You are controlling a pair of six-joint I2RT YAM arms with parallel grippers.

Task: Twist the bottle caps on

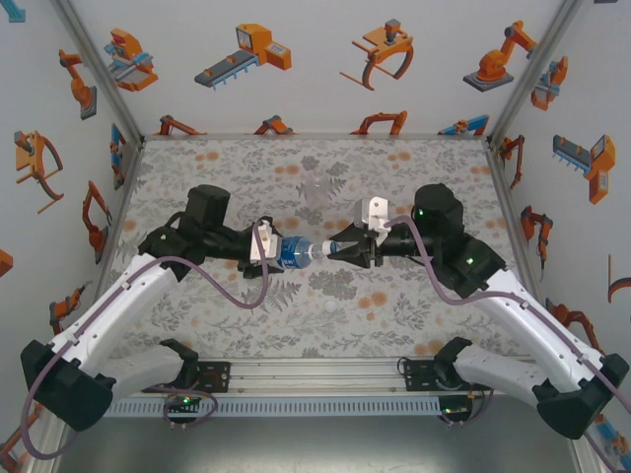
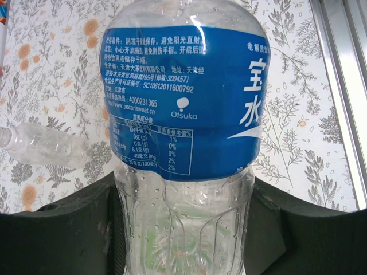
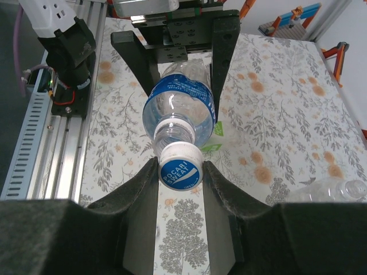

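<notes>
Here left fingers (image 2: 51, 235) clamp the blue-label bottle (image 2: 180, 97); right-wrist view adds right fingers (image 3: 137, 200) pinching its white cap (image 3: 180, 172)

We read POCARI SWEAT on the white cap (image 3: 180, 173); on the blue label (image 2: 183, 103) of the bottle (image 2: 186, 223), Otsuka, www.pocarisweat.cn, 4000231365.

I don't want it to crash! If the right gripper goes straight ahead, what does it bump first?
Most likely the bottle: its neck sits right in front of the cap that the right gripper holds.
</notes>
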